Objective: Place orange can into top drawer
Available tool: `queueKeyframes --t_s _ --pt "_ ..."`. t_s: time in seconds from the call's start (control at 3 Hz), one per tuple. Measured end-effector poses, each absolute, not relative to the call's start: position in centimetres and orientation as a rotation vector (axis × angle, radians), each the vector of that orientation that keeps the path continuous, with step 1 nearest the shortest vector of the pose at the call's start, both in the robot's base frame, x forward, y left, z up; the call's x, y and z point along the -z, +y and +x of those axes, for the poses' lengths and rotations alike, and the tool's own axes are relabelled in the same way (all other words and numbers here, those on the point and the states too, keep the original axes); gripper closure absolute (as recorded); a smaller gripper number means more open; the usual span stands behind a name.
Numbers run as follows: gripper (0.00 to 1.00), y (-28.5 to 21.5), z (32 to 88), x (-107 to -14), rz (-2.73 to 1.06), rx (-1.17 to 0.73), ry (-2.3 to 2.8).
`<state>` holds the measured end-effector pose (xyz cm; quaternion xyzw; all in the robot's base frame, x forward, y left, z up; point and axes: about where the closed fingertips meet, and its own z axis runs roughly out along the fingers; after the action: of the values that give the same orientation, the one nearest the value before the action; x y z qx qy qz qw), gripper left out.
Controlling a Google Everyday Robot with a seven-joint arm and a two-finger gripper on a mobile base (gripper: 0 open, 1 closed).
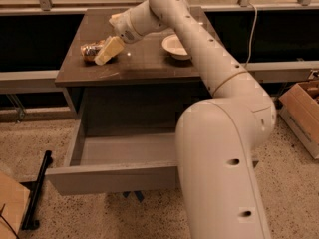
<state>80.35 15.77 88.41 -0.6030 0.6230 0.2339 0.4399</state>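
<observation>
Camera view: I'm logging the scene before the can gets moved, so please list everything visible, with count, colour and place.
orange can: one, orange-brown and silver, lying on the left part of the cabinet top.
bowl: one, white, on the cabinet top, partly hidden by the arm.
sponge: one, yellowish, at the back of the cabinet top, mostly hidden by the arm.
cabinet top: one, dark brown.
top drawer: one, grey, pulled open below the cabinet top.
cardboard box: one, brown, on the floor at right.
black stand: one, on the floor at left.
arm: one, cream-white, reaching from lower right over the cabinet.
gripper: one, cream, low over the cabinet top, close beside the orange can's right side.
</observation>
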Motion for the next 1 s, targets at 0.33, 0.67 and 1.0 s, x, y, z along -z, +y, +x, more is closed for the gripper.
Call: queueKeyframes --t_s 0.33,0.67,1.0 --pt "0.00 17.6 81.4 -86.8 -1.532 -0.613 1.541" --pt "0.18 18.5 81.7 -85.4 -1.565 -0.636 1.549" --pt "0.49 18.7 81.8 -84.7 -1.588 -0.649 1.559"
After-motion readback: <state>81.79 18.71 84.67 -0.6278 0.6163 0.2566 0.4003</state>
